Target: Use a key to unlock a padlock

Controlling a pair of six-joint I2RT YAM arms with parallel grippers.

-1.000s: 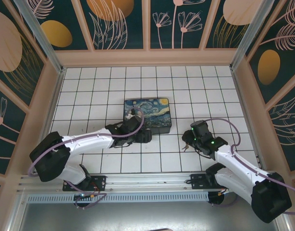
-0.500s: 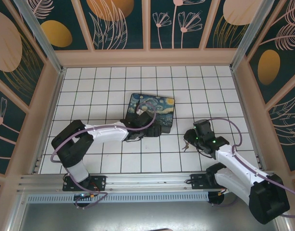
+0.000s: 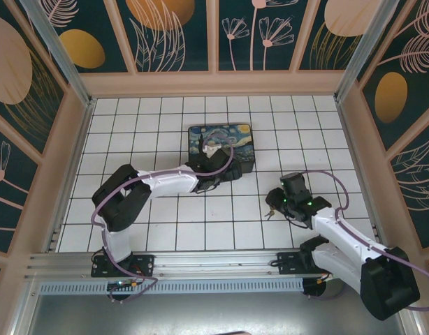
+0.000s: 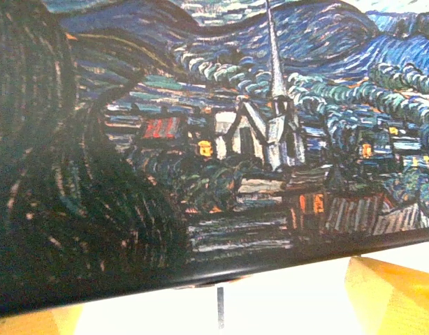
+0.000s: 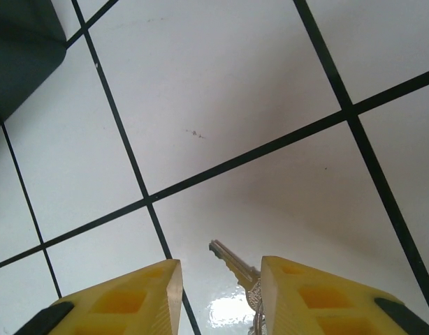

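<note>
Hovering at the near edge of the painted box (image 3: pixel 218 139), the left gripper (image 3: pixel 227 172) has its jaws spread wide and holds nothing. Well to the right, the right gripper (image 5: pixel 218 279) hangs low over the white tiled floor (image 5: pixel 221 84). Its yellow fingers (image 5: pixel 124 300) are partly apart, and the key (image 5: pixel 228 258) lies flat in the gap, unpinched. For a good grasp, centre on the key's head, drop to the tile, then close squarely so the thin blade cannot skid.
</note>
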